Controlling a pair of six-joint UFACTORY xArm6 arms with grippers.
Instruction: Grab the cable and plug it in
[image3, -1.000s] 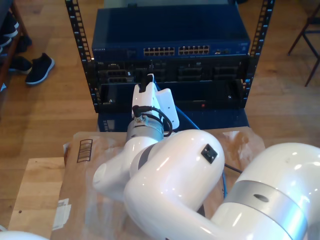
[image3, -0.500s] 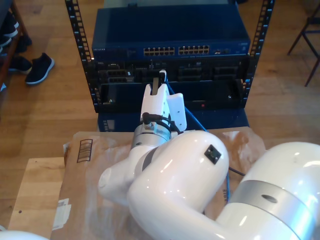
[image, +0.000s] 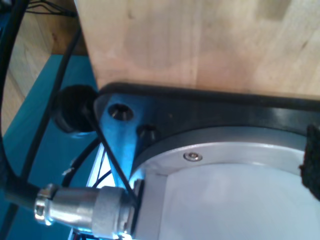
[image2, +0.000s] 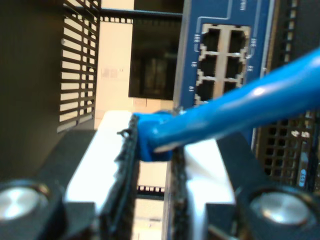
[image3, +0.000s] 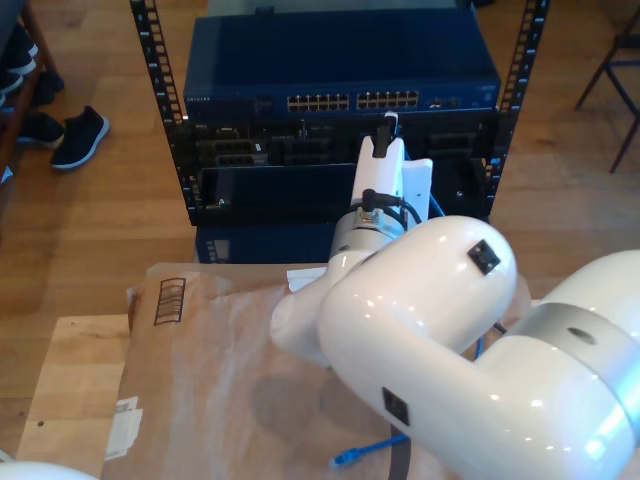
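Cable (image2: 220, 112): you see it pinched between my second gripper's (image2: 152, 165) pads, close before the switch ports (image2: 222, 55). First gripper's state: open.

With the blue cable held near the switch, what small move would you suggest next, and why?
Probably ease my second gripper forward toward the switch's open ports. The second wrist view shows the blue cable pinched between its pads, with empty ports ahead but not yet reached, so a short, slow advance with alignment seems called for.
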